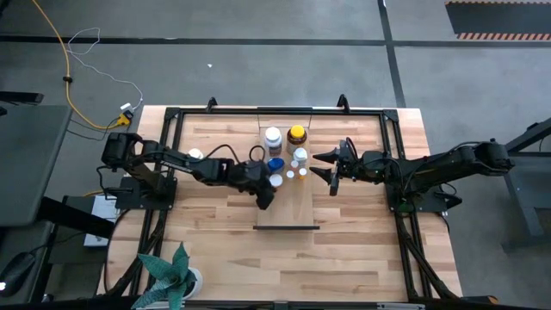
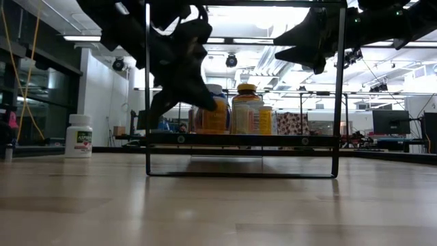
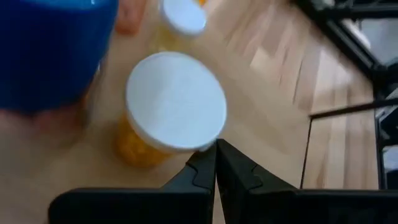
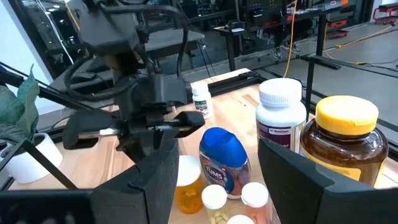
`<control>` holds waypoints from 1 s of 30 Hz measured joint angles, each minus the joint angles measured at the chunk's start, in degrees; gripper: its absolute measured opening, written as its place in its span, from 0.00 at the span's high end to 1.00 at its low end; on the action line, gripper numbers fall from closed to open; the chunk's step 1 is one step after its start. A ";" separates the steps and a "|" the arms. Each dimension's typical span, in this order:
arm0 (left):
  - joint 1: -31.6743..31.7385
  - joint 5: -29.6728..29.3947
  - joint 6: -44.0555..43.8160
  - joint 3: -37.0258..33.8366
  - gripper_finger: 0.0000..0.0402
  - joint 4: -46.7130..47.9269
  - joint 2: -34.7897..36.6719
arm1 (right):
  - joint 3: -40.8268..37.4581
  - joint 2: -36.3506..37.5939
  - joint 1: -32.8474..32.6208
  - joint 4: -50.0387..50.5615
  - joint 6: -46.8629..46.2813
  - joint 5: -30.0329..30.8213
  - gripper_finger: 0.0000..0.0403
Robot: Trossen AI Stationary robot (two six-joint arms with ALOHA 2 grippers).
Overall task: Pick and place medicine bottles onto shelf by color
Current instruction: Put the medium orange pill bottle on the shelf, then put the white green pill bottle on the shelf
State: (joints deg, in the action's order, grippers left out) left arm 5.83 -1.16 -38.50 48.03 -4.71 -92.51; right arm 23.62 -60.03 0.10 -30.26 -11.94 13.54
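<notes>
The left tool point(image 1: 267, 200) is closed on nothing, just beside a white-capped orange bottle point(image 3: 168, 112) on the shelf point(image 1: 288, 211); the right tool point(image 1: 331, 170) (fingers spread, empty) hovers near the amber bottle point(image 1: 297, 134)

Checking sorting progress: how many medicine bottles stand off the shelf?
1. A white bottle stands beside the left arm, off to the left of the shelf. The arm could hide another.
</notes>
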 joint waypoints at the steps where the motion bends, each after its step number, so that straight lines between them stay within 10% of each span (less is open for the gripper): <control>1: 0.20 -0.35 0.07 0.02 1.00 -0.52 0.00 | 0.00 0.00 0.02 0.06 0.00 0.00 0.48; 10: 0.58 3.57 3.05 0.02 1.00 8.97 6.05 | 0.00 0.00 0.00 0.24 0.00 0.01 0.48; 22: -2.85 -27.47 11.08 0.06 1.00 40.40 32.53 | 0.00 0.00 0.00 -0.03 -0.02 0.02 0.48; 30: 8.04 -22.35 5.87 0.04 0.85 61.16 38.29 | 0.00 0.00 0.01 -0.42 -0.02 0.02 0.48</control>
State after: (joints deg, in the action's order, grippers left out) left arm 13.88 -23.50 -32.63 48.07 56.45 -54.22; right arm 23.62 -60.03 0.10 -30.68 -11.97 13.56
